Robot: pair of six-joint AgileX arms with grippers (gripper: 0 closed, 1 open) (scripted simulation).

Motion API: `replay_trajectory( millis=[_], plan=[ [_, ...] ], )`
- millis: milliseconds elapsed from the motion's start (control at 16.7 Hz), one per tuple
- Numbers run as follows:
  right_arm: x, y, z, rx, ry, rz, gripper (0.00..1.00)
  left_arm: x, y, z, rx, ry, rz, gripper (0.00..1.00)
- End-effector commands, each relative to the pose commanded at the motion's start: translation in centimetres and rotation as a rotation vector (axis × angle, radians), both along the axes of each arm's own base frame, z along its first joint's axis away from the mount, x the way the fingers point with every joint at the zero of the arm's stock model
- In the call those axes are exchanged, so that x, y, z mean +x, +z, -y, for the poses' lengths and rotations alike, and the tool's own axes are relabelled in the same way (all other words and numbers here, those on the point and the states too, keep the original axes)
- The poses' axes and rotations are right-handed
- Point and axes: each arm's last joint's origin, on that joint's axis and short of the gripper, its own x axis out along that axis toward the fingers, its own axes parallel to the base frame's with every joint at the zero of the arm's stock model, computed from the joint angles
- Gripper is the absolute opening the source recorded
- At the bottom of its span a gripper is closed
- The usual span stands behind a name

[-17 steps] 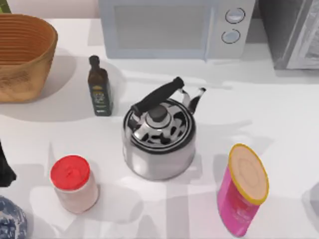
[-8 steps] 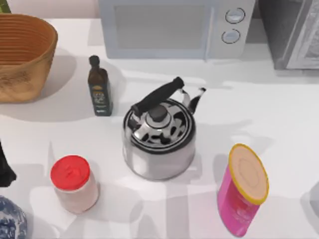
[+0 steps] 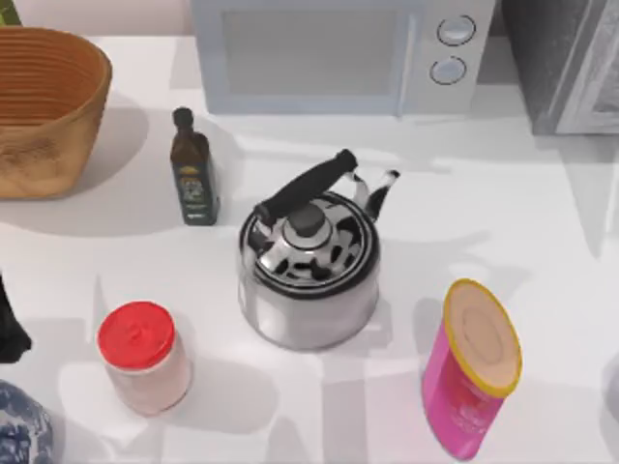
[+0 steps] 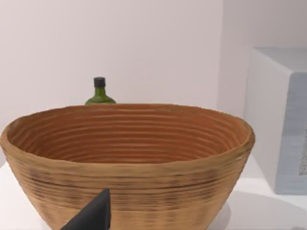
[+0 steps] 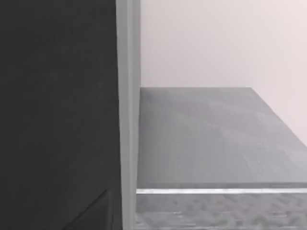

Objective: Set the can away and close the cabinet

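Observation:
The can is out of view. The grey cabinet (image 3: 566, 63) stands at the table's back right corner. In the right wrist view I look close over the cabinet: its bare grey top runs back to a pale wall, beside a dark panel (image 5: 57, 96) with a light grey edge. A dark part of my right gripper (image 5: 91, 214) shows faintly against that panel. My left arm (image 3: 10, 333) is parked at the table's left edge, and a dark part of its gripper (image 4: 93, 216) points at a wicker basket (image 4: 127, 158).
A steel kettle (image 3: 308, 271) sits mid-table. A pink canister (image 3: 471, 367) stands front right, a red-lidded jar (image 3: 143, 356) front left and a dark bottle (image 3: 193, 169) behind it. The microwave (image 3: 338, 53) and the wicker basket (image 3: 44, 106) line the back.
The pale panel at the cabinet in the top view's back right corner has narrowed. Shadows on the table's right side have shifted. The objects on the table have not moved.

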Motion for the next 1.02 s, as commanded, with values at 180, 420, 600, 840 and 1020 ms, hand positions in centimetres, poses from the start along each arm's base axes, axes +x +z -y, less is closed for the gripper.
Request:
replay_trajectory(
  millis=[180, 420, 600, 840, 1020],
  plan=[
    [2.1, -0.1, -6.2, 0.009, -0.002, -0.003, 1.00, 0.0, 0.0, 0.0, 0.000, 0.000, 0.000, 1.00],
    [1.9, -0.5, -14.4, 0.016, -0.006, -0.015, 1.00, 0.0, 0.0, 0.0, 0.000, 0.000, 0.000, 1.00],
    [0.5, -0.8, -18.5, 0.016, -0.007, -0.022, 1.00, 0.0, 0.0, 0.0, 0.000, 0.000, 0.000, 1.00],
    [-0.8, -0.9, -20.7, 0.016, -0.006, -0.024, 1.00, 0.0, 0.0, 0.0, 0.000, 0.000, 0.000, 1.00],
    [-0.8, -0.9, -20.7, 0.016, -0.006, -0.024, 1.00, 0.0, 0.0, 0.0, 0.000, 0.000, 0.000, 1.00]
  ],
)
